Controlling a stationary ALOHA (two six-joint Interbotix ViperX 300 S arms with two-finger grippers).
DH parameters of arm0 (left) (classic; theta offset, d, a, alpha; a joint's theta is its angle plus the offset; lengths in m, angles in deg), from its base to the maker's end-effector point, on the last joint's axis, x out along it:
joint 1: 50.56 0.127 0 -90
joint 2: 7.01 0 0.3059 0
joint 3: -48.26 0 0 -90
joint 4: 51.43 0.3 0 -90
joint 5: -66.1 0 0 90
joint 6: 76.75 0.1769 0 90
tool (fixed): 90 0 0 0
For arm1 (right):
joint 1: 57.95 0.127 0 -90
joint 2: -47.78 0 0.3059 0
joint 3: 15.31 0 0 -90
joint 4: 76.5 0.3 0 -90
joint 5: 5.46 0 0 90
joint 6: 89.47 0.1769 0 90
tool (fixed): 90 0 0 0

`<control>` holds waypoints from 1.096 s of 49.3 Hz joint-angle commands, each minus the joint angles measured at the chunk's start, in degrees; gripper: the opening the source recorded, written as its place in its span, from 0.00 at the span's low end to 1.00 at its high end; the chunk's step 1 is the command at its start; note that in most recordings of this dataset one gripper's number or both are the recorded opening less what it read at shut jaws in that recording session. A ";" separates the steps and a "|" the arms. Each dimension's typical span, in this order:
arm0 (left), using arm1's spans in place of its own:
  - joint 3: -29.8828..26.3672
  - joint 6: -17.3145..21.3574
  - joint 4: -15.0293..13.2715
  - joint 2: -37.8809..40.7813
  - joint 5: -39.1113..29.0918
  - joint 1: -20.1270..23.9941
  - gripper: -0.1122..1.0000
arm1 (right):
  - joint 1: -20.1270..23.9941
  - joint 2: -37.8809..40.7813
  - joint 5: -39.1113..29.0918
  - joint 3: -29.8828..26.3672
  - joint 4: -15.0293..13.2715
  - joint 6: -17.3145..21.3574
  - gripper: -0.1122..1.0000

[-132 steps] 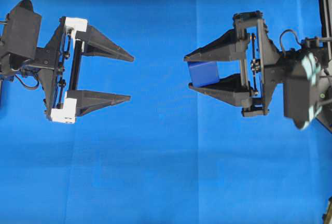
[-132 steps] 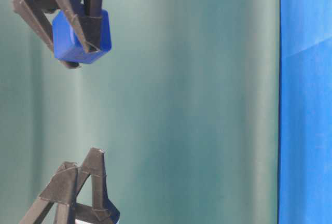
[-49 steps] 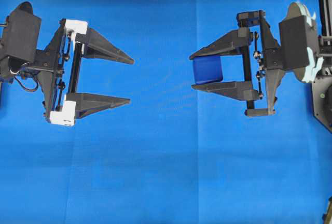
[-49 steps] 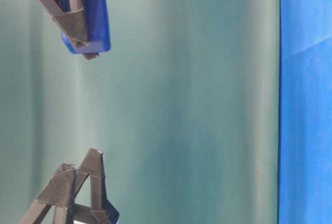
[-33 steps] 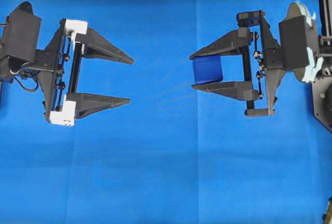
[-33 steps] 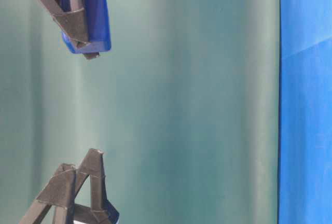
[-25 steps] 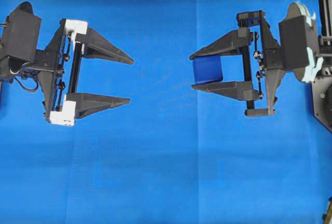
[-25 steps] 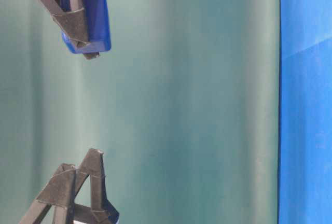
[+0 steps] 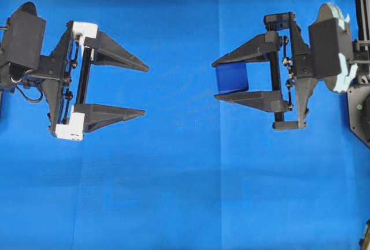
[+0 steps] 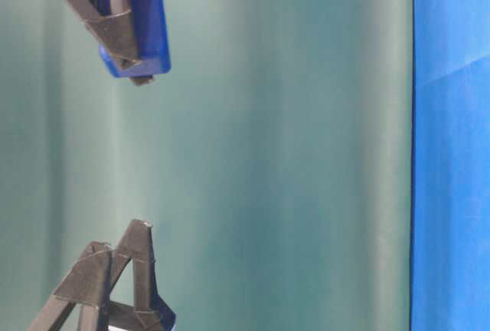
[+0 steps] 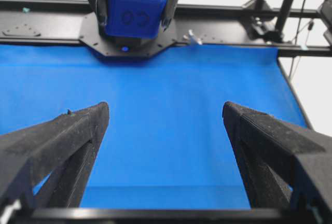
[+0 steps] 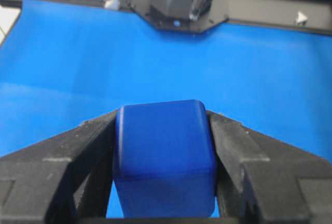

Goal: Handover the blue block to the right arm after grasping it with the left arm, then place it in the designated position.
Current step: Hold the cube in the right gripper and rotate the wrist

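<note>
The blue block [image 9: 231, 78] hangs above the blue cloth, pinched between the two black fingers of my right gripper [image 9: 215, 80], which is shut on it. The right wrist view shows the block [image 12: 163, 151] filling the gap, a finger pressed on each side. My left gripper [image 9: 145, 88] faces it from the left, apart from it, open wide with nothing inside. From the left wrist the block [image 11: 136, 3] sits straight ahead beyond the open left gripper [image 11: 166, 107]. In the table-level view the block [image 10: 153, 32] is at the upper left.
The blue cloth [image 9: 185, 192] covers the whole table. A black frame rail [image 11: 41, 27] runs along its far edge, and a black mount [image 9: 361, 117] stands at the right edge. A teal backdrop [image 10: 291, 155] fills the table-level view.
The right gripper rolled its wrist with the block early on, and in the last half second it shifted slightly while keeping its grip. The left gripper has not moved.
</note>
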 commanded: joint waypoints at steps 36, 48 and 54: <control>-1.58 0.09 0.09 -0.70 0.26 -0.18 0.94 | 0.09 -3.69 -21.45 -0.88 3.08 0.09 0.42; -1.58 0.09 0.09 -0.70 0.26 -0.18 0.94 | 0.09 -3.78 -21.27 -0.88 3.08 0.09 0.42; -1.58 0.09 0.09 -0.62 0.26 -0.18 0.94 | 0.09 -3.78 -21.27 -0.79 3.08 0.09 0.42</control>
